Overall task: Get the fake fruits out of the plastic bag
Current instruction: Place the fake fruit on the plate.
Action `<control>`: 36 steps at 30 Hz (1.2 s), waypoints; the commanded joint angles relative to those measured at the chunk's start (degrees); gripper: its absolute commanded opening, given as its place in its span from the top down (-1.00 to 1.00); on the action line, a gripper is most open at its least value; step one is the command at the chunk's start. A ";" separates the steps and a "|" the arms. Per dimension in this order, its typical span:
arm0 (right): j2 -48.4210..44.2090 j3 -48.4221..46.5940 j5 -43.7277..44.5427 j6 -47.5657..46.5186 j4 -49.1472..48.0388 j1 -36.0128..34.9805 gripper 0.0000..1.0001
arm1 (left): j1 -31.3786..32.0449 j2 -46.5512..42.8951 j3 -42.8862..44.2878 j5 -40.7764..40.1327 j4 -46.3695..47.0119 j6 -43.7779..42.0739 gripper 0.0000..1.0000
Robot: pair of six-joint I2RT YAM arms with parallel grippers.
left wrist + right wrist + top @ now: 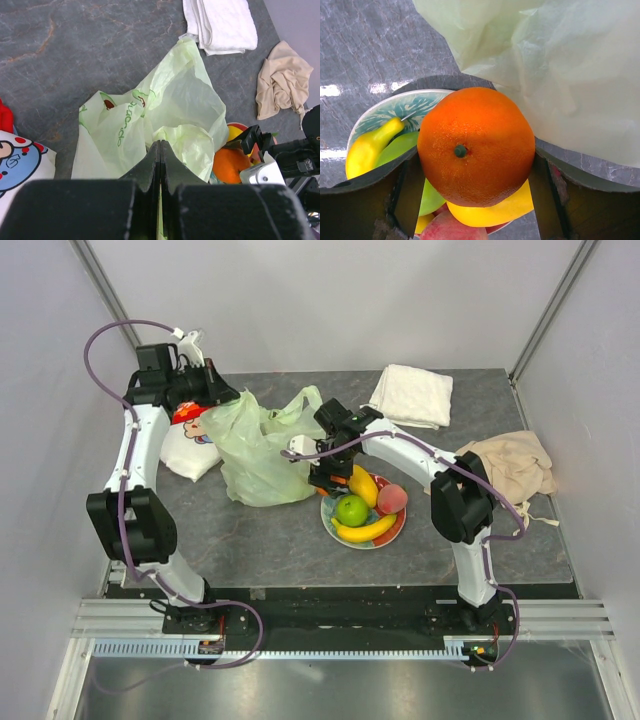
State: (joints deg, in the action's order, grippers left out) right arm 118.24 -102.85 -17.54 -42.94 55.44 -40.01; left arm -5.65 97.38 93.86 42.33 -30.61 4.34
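The pale-green plastic bag lies crumpled on the table left of centre. My left gripper is at its far left corner, jaws shut on a fold of the bag, fingertips pressed together. My right gripper is shut on the orange and holds it just beside the bag's right edge, above the left rim of the flowered plate. On the plate lie a green apple, a banana, a pink peach and another yellow fruit. Whatever is still inside the bag is hidden.
A red-and-white cartoon snack packet lies against the bag's left side under my left arm. A folded white towel is at the back right. A crumpled beige cloth lies at the right edge.
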 commanded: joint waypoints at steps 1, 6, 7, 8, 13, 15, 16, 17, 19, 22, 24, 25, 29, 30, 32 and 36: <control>0.59 -0.34 -1.71 -4.69 3.35 -0.42 0.21 | 0.20 -4.04 -1.31 0.13 2.05 -1.09 0.97; 0.95 0.19 -2.32 -6.98 4.59 -1.38 0.21 | 0.20 -4.92 -2.37 -0.23 2.22 -1.09 0.97; 1.03 0.28 -2.15 -7.24 4.59 -1.56 0.21 | 0.20 -5.10 -2.46 -0.31 2.22 -1.17 0.96; 1.12 0.28 -1.54 -7.42 4.59 -1.82 0.21 | 0.20 -5.27 -2.89 -0.40 2.22 -1.26 0.97; 3.58 -1.12 -1.09 -6.72 4.50 -2.44 0.16 | 0.11 -6.15 -3.95 -0.75 2.31 -1.61 0.97; 4.28 -1.57 -0.74 -6.55 4.59 -2.79 0.14 | 0.20 -6.33 -4.30 -0.75 2.22 -1.70 0.97; 4.37 -1.65 -0.65 -6.46 4.59 -2.97 0.14 | 0.20 -6.42 -4.22 -0.75 2.31 -1.70 0.97; 4.55 -1.74 -0.57 -6.37 4.50 -3.06 0.14 | 0.11 -6.42 -4.30 -0.75 2.31 -1.88 0.97; 4.64 -1.74 -0.48 -5.84 4.50 -3.14 0.13 | 0.11 -6.50 -4.39 -0.84 2.22 -1.96 0.97; 4.81 -1.74 -0.13 -5.23 4.50 -3.15 0.12 | 0.11 -6.50 -4.66 -1.02 2.22 -2.14 0.97; 4.90 -1.66 -0.04 -4.96 4.41 -3.15 0.07 | 0.20 -6.42 -4.83 -0.75 2.40 -2.05 0.97; 4.81 -1.65 -0.04 -4.96 4.41 -3.15 0.05 | 0.11 -6.50 -5.01 -0.75 2.40 -1.97 0.97; 4.72 -2.00 0.14 -4.61 4.76 -3.06 -0.12 | 0.11 -6.50 -5.36 -0.75 2.84 -2.05 0.97; 4.64 -2.01 0.22 -4.70 4.76 -3.06 -0.22 | 0.11 -6.42 -5.27 -0.67 2.92 -2.05 0.97; 4.55 -2.18 0.23 -4.70 5.20 -3.15 -0.35 | 0.11 -6.33 -5.36 -0.67 3.10 -1.97 0.97; 4.37 -3.06 0.14 -4.70 5.91 -3.06 -0.96 | 0.20 -6.50 -5.62 -0.58 3.36 -1.88 0.97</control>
State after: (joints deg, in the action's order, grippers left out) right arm 121.91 -103.33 -17.43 -47.59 60.16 -42.65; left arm -5.65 93.17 88.64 41.95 -29.80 3.99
